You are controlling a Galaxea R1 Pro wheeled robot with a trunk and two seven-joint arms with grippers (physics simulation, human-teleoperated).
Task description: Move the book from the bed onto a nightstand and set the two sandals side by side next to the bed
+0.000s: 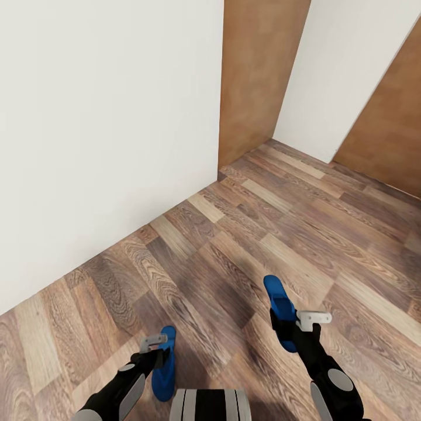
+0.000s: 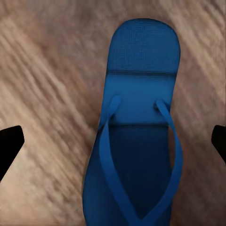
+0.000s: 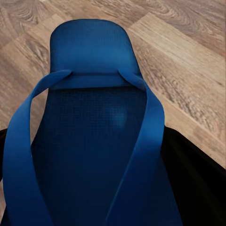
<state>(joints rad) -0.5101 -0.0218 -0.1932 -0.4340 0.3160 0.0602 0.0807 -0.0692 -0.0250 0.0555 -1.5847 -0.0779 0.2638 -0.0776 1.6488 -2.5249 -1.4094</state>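
Note:
I am on a wood-plank floor (image 1: 234, 234) with a bright blue sandal in my right hand. My left gripper (image 1: 155, 346) is open over one sandal (image 1: 164, 365), which lies on the floor beneath it. In the left wrist view this sandal (image 2: 136, 141) is sharp over a blurred floor, and a black fingertip (image 2: 9, 146) shows at each side. My right gripper (image 1: 294, 323) is shut on the other sandal (image 1: 279, 307), held out ahead above the floor. Its sole and straps (image 3: 89, 136) lie over a black finger (image 3: 193, 179). The book, the bed and the nightstand are out of view.
A white wall (image 1: 88, 146) runs along my left to a corner. Ahead stand a brown wooden panel (image 1: 257, 76), another white wall (image 1: 345, 70) and a brown surface (image 1: 392, 134) at the far right. Open floor stretches ahead and right. My base (image 1: 210, 406) shows below.

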